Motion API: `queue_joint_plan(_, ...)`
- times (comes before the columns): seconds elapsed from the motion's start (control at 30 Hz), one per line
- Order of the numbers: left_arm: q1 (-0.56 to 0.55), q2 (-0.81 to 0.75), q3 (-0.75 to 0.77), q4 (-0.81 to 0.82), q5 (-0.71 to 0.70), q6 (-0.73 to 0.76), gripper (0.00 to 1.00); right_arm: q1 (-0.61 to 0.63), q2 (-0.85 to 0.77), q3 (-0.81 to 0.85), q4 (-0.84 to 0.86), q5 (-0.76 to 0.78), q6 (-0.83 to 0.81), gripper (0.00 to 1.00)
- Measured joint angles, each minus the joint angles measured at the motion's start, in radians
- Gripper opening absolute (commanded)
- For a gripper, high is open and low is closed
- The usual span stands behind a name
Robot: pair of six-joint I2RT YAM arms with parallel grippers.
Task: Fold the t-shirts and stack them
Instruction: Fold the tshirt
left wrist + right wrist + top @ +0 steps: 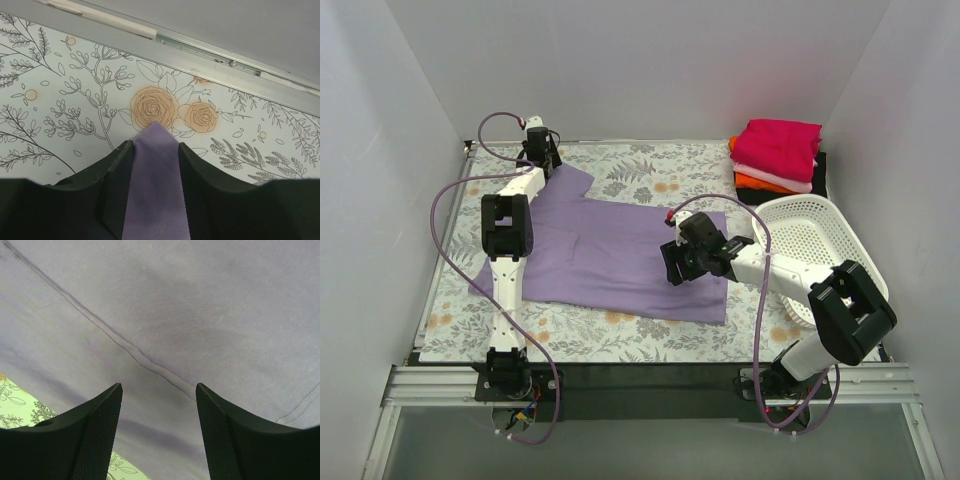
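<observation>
A lavender-purple t-shirt [620, 255] lies spread on the floral mat. My left gripper [542, 152] is at the far left corner of the mat, closing on a corner of the shirt; the purple cloth [157, 185] shows between its open fingers [112, 185]. My right gripper [682, 262] is open and empty, hovering just above the shirt's right part; a seam [135, 352] runs across the cloth below it. A stack of folded shirts stands at the back right: magenta [780, 145] on top, pale pink [775, 177], orange [760, 186], black at the edge.
A white lattice basket [815, 250] sits at the right, beside my right arm. The floral mat [650, 165] covers the table, with a metal rail [200, 50] along its far edge. White walls close in on three sides.
</observation>
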Motion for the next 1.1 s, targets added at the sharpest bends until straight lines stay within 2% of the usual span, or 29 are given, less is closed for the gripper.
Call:
queue_joint_plan(0.47, 0.013, 0.001, 0.000, -0.001, -0.014, 0.058, 0.00, -0.007, -0.012, -0.005, 0.000, 0.024, 0.011, 0.56)
queue_joint_plan(0.7, 0.027, 0.000, -0.005, 0.005, -0.014, 0.079, 0.00, -0.040, -0.012, -0.005, 0.000, 0.042, 0.011, 0.56)
queue_joint_plan(0.87, 0.033, -0.056, -0.129, 0.080, -0.014, 0.080, 0.00, -0.072, -0.012, -0.004, -0.001, 0.061, 0.009, 0.56)
queue_joint_plan(1.1, 0.034, -0.099, -0.194, 0.095, -0.005, 0.081, 0.00, -0.230, 0.042, 0.088, -0.002, 0.097, -0.018, 0.56)
